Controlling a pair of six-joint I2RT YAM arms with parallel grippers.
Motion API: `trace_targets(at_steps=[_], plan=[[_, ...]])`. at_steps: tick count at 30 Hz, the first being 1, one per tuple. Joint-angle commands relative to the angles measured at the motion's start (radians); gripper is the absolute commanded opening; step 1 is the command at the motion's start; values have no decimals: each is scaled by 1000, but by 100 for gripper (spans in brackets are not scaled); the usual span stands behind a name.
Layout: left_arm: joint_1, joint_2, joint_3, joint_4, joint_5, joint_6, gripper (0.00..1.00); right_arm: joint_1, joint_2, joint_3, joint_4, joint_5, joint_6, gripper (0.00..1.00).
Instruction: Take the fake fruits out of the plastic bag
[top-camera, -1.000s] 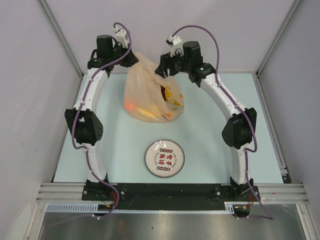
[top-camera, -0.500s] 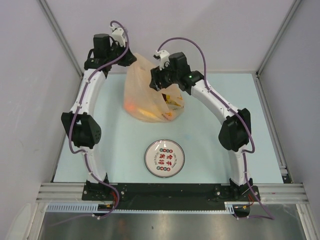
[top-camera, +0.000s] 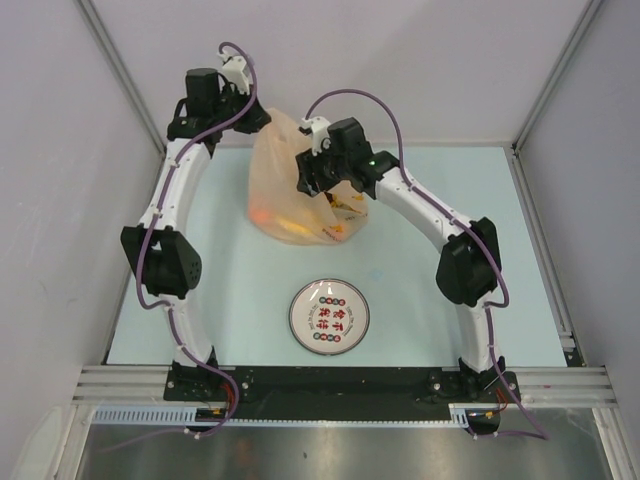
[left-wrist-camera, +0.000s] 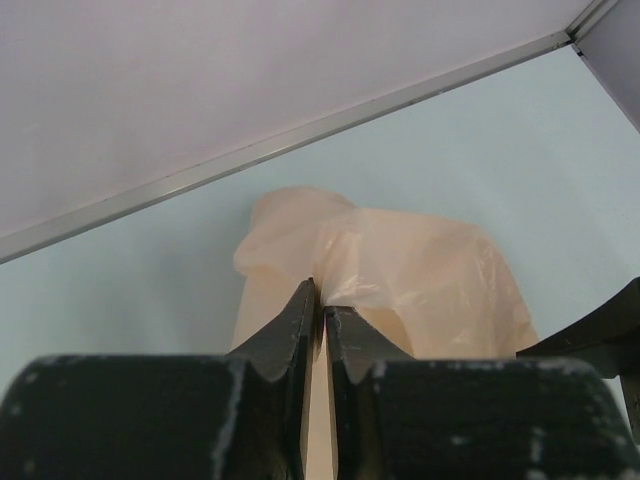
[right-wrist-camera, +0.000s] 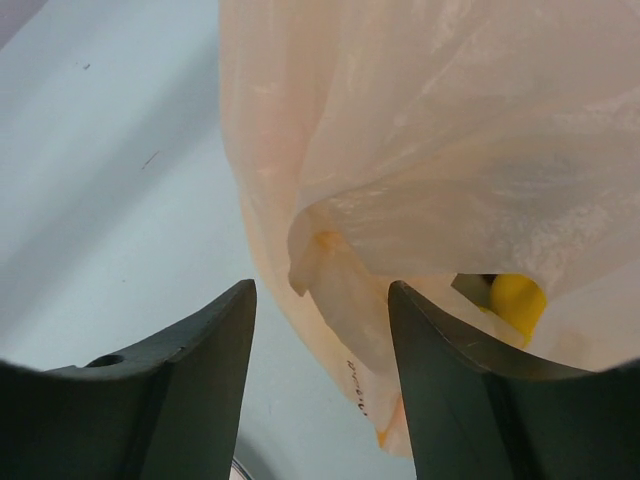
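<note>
Two arms meet the plastic bag at the table's far edge, left gripper nipped onto its upper film, right gripper spread just before a hanging fold, fake fruits inside, the plate's red lettering unreadable.

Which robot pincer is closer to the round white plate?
Right. The right pincer is open over the middle of the plastic bag, on the side towards the plate. The left pincer pinches the bag's far top corner, farther from the plate.
</note>
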Motion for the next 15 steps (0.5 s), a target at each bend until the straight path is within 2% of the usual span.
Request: trace_targets(at_steps=[1, 3, 6, 9, 10, 11, 13, 14, 15], plan=[[6, -68, 2, 16, -14, -1, 11, 8, 1, 65, 27, -10, -7, 62], [5, -74, 2, 13, -18, 2, 11, 5, 26, 88, 33, 18, -19, 64], [6, -87, -1, 10, -23, 4, 12, -1, 69, 140, 42, 44, -26, 61], [8, -96, -1, 1, -30, 13, 15, -4, 98, 190, 51, 44, -47, 34], [8, -98, -1, -2, -38, 18, 17, -6, 100, 197, 54, 44, -52, 20], [11, -104, -3, -7, -43, 18, 33, -9, 103, 207, 59, 49, -55, 15], [17, -134, -6, -8, -84, 15, 50, -22, 101, 223, 58, 49, -55, 6], [17, -153, -12, -4, -98, 12, 62, -33, 95, 225, 62, 46, -50, 5], [17, -176, -32, 1, -124, 12, 68, -62, 91, 228, 62, 39, -46, 3]])
